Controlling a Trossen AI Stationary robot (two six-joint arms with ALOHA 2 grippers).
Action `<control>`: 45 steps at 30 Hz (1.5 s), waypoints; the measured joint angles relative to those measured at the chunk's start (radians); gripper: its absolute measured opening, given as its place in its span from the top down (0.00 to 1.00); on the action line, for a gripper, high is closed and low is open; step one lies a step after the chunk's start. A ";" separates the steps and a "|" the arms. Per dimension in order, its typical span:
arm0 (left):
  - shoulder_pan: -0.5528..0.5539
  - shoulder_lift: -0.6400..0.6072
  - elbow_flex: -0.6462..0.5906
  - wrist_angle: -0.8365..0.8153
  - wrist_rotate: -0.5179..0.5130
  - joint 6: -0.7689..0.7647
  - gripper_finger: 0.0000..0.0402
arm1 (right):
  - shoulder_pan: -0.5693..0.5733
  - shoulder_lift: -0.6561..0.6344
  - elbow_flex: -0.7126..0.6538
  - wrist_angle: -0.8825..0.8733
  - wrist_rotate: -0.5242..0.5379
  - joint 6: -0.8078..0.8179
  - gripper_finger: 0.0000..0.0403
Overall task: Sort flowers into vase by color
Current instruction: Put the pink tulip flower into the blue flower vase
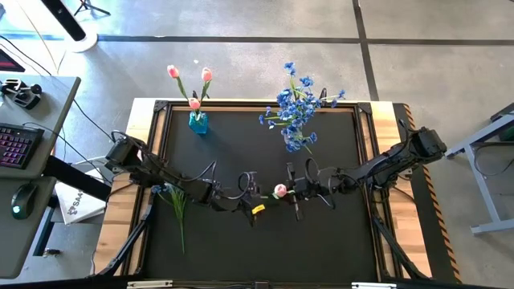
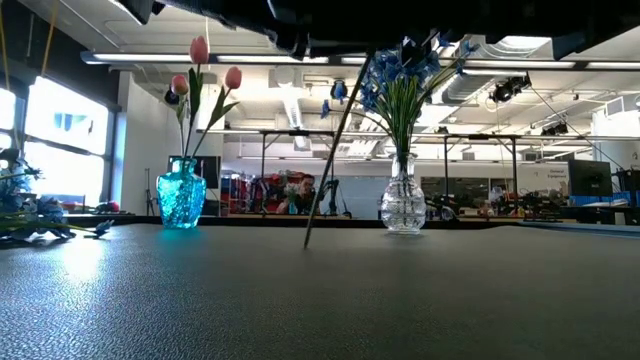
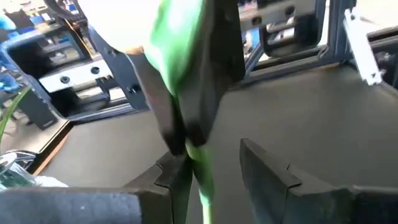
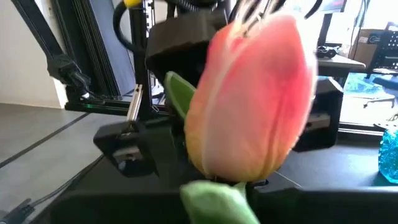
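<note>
At frame centre, a tulip (image 1: 279,190) is clamped by the right gripper (image 1: 291,193); the left gripper (image 1: 254,193) is parted beside its stem.

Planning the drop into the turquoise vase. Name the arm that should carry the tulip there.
Left. The right gripper is shut on the tulip near its bloom, while the left gripper stands open around the stem. The turquoise vase sits far-left, on the left arm's side.

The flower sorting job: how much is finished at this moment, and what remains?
Done: three pink-orange tulips stand in the turquoise glass vase, and blue blossoms fill the clear glass vase. In hand: a handover of one more pink-orange tulip; the right gripper is shut on it, the left gripper open at its stem. Left: green-stemmed flowers on the table's left side.
</note>
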 joint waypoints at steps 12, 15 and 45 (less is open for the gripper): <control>-0.018 0.021 0.037 -0.086 -0.046 -0.058 0.87 | 0.000 0.000 0.000 -0.038 0.014 -0.023 0.94; -0.025 0.005 0.037 -0.129 -0.092 -0.103 0.96 | 0.000 -0.004 0.001 -0.055 0.015 -0.023 0.85; 0.162 -0.751 -0.823 0.998 -0.624 0.480 1.00 | 0.041 -0.344 -0.386 0.064 0.199 0.052 0.63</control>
